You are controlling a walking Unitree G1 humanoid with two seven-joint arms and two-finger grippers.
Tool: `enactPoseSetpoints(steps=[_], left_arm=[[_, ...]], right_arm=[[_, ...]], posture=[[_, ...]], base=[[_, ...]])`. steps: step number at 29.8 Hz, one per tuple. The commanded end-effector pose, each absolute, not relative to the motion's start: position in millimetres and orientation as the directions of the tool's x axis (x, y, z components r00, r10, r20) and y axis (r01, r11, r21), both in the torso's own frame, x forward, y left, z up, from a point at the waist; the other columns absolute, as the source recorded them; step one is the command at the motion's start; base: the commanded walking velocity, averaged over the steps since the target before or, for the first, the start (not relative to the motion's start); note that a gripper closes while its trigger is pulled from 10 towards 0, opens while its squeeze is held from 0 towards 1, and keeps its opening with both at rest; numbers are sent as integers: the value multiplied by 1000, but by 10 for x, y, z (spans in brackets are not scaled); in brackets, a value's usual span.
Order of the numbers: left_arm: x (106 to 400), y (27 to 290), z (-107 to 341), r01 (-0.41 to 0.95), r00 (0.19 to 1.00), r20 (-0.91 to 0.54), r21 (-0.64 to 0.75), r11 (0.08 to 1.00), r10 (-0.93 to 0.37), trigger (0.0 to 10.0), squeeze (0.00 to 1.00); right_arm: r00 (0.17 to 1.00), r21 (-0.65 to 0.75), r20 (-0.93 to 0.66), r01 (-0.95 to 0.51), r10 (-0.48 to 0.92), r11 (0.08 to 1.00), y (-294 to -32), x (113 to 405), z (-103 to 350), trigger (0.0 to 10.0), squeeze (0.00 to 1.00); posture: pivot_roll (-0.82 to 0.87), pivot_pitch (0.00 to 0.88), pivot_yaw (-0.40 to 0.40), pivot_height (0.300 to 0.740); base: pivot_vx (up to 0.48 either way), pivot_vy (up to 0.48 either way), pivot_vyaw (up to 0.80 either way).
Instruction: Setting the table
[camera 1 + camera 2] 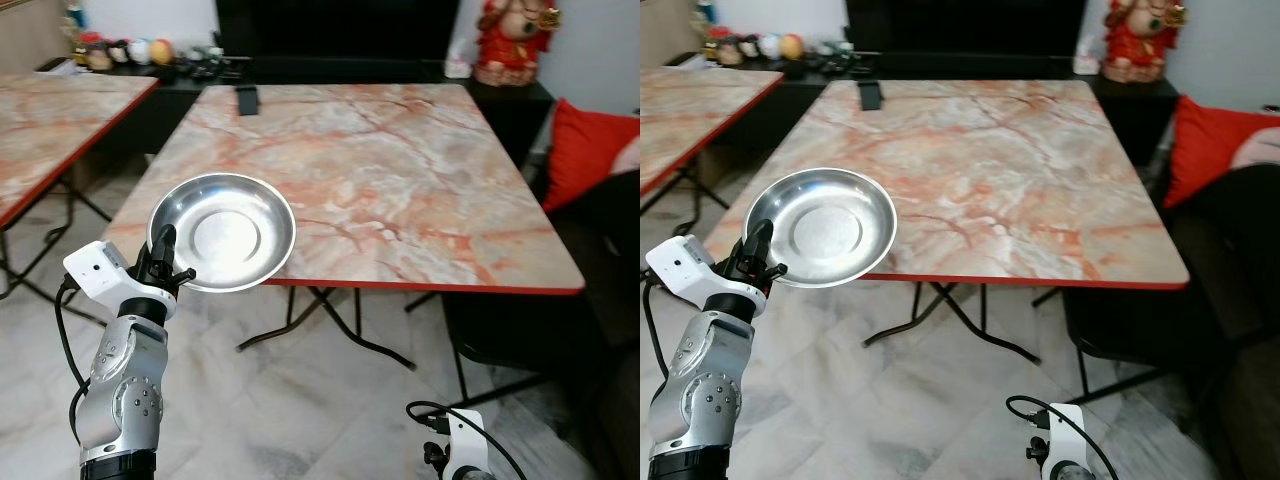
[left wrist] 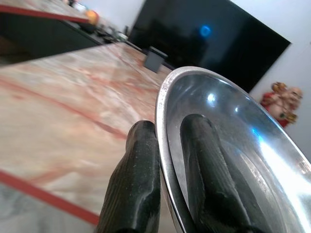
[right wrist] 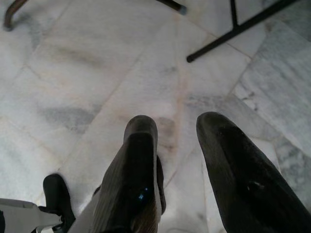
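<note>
Left eye view: the robot stands before a marble-patterned surface (image 1: 380, 180) with a red edge, set on black folding legs over a pale marble floor (image 1: 300, 400).
Steel plate: a round, shallow steel plate (image 1: 222, 232) is held at the near left corner of the surface, its far part over the red edge and its near part beyond the edge, above the floor. It does not touch the surface.
Left end effector: the left end effector (image 1: 165, 250) is clenched on the near rim of the plate; in the left wrist view one black finger (image 2: 133, 184) lies outside the rim and the other inside the bowl, with the rim pinched between them.
Right end effector: the right end effector (image 3: 180, 160) hangs low over the floor, released, its two black fingers apart with bare tile between them.
Small dark object: a small dark object (image 1: 246, 99) stands near the far edge of the surface, well apart from the plate.
Second surface: a second marble-patterned surface (image 1: 50, 120) stands to the left.
Background: a red figurine (image 1: 512, 40) stands on a dark cabinet behind the far right corner; a red cushion (image 1: 585, 150) lies to the right.
</note>
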State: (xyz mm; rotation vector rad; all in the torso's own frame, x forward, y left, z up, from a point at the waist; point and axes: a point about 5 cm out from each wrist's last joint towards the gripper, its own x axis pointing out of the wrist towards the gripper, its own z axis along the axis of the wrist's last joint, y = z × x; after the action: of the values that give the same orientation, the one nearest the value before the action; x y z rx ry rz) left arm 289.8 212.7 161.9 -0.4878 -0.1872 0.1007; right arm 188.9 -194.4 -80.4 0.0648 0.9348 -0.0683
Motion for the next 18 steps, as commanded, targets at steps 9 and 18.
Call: enactPoseSetpoints(steps=[9,18], left_arm=[[2913,2095,1675,-24,978,170,-478,878,119,10000,0],[2912,2085,1670,-20,980,165,-474,880,112,10000,0]], right_arm=[[597,21,-801,88,-36,996,-1948,1899,-798,10000,0],[593,19,-804,92,-39,996,-1948,1896,-800,10000,0]], posture=[[-50,0,7,707],[-52,0,9,707]], base=[[0,0,-53],[176,0,-307]])
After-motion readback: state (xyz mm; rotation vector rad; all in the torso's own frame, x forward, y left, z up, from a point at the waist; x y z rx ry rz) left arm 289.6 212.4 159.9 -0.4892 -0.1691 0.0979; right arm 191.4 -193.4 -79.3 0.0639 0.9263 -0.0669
